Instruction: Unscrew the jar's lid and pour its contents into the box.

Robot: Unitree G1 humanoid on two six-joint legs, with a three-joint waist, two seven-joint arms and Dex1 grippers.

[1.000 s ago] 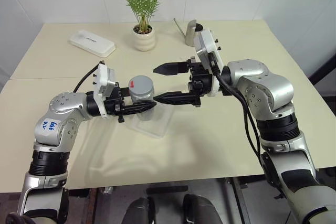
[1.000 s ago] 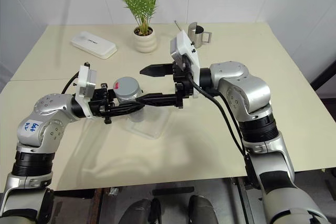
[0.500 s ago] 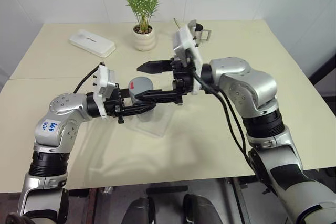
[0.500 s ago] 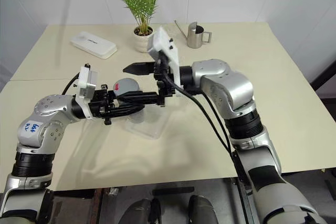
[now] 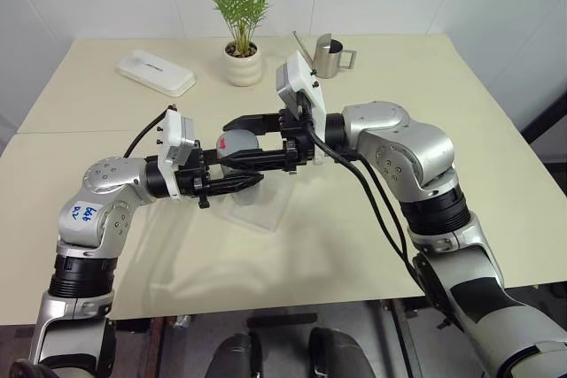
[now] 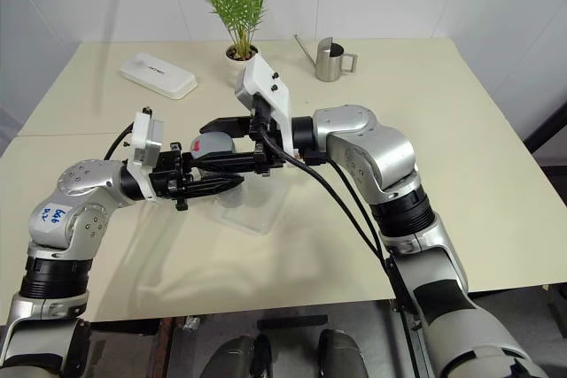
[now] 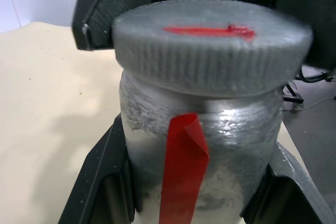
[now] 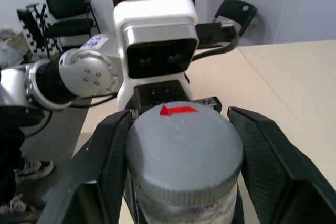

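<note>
And here's the grip on the cap: the right gripper point(image 5: 237, 140) has its two black fingers clamped on the lid point(image 7: 210, 40) from either side, while the left gripper point(image 5: 232, 181) is closed around the glass body of the jar point(image 7: 202, 153) below it, holding it upright. The jar hangs in the air just above the box point(image 5: 264, 211), which lies on the table point(image 5: 372, 219) directly beneath it. So this is the unscrewing step, at its very start by the look of it: the lid sits flat and square on the jar, no gap at the rim. Next, I'd say, the right wrist must twist the cap while the left holds the glass firm; any slip in the lower grip and the whole jar would simply turn with it. The contents cannot be made out through the glass. Counting up: one jar, one lid, one box, two grippers; beyond the box stand one potted plant point(image 5: 242, 50), one steel watering can point(image 5: 329, 55) and one white case point(image 5: 155, 73).
</note>
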